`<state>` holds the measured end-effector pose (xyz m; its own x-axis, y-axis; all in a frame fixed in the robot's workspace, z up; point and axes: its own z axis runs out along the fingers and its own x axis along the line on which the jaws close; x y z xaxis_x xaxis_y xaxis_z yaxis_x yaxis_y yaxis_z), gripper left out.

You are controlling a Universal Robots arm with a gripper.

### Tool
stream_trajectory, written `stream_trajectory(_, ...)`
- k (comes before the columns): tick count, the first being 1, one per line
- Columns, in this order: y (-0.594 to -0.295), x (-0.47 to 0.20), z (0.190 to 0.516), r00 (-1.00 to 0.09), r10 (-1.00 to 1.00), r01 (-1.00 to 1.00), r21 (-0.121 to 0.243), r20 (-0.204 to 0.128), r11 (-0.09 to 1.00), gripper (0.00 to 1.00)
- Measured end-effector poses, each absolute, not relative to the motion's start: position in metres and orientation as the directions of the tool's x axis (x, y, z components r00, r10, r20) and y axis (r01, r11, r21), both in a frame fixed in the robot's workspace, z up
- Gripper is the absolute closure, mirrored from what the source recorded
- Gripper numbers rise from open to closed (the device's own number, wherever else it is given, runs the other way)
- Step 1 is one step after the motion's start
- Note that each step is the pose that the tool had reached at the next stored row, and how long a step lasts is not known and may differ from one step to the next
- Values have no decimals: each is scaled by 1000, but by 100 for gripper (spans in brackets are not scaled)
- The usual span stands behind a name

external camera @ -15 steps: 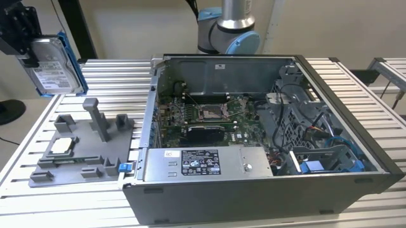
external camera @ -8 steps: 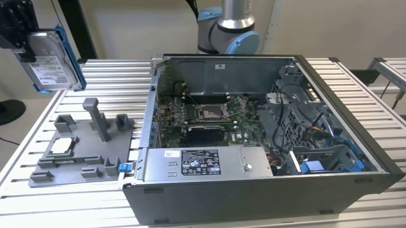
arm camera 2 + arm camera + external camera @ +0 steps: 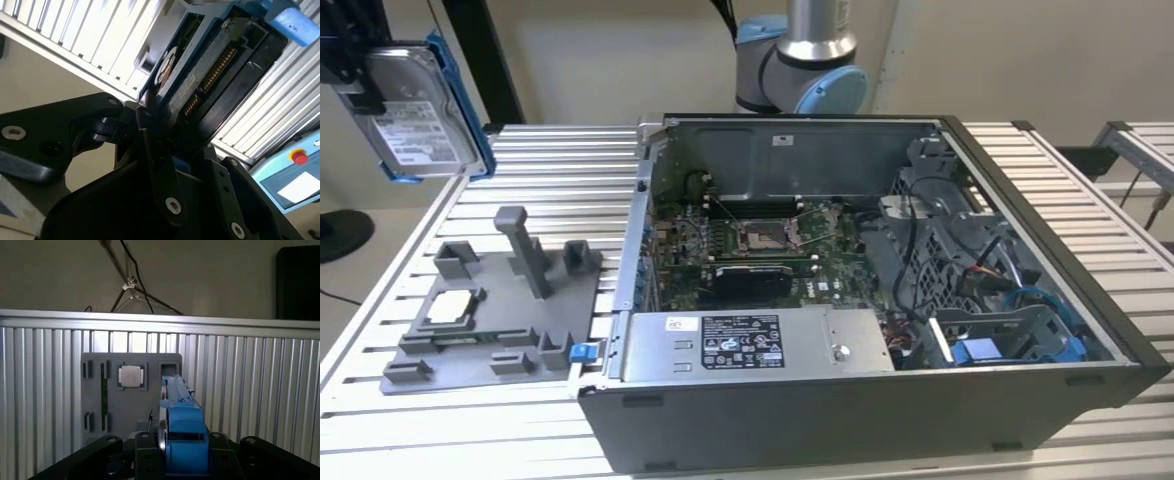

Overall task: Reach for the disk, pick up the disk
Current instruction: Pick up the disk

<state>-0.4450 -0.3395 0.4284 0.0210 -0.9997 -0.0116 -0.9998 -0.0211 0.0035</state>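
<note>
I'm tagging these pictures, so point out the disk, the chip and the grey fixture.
disk (image 3: 416, 125): exterior view, on its white label.
chip (image 3: 131, 375): first wrist view, middle of its pale top.
fixture (image 3: 500, 322): exterior view, bare flat part of its base.

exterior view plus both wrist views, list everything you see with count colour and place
disk: 1, silver-grey, white label, blue rails; held in the air at the exterior view's upper left
fixture tray: 1, grey; on the table, at the exterior view's left of the case
chip: 1, pale square; seated in the tray
computer case: 1, dark grey, open; on the table
power supply: 1, silver; inside the case
blue bay: 1, blue; inside the case
table: 1, silver slats
arm: 1, grey, blue caps; behind the case
claw: 1, black; shut on the disk
</note>
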Motion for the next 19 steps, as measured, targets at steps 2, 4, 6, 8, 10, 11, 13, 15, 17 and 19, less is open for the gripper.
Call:
stream_trajectory(2,-340,-445,432,21,-1000,-1000,3,-12,-21,100)
stream_trajectory(4,-340,-445,436,21,-1000,-1000,3,-12,-21,100)
stream_trajectory(6,-340,-445,440,21,-1000,-1000,3,-12,-21,100)
stream_trajectory(8,-340,-445,444,21,-1000,-1000,3,-12,-21,100)
stream_trajectory(10,-339,-445,447,21,-1000,-1000,3,-12,-21,100)
stream_trajectory(11,-340,-445,449,21,-1000,-1000,3,-12,-21,100)
stream_trajectory(13,-340,-445,452,22,-1000,-1000,3,-12,-22,100)
stream_trajectory(15,-340,-445,455,22,-1000,-1000,3,-12,-22,100)
stream_trajectory(17,-339,-445,457,22,-1000,-1000,3,-12,-22,100)
stream_trajectory(19,-339,-445,460,22,-1000,-1000,3,-12,-22,100)
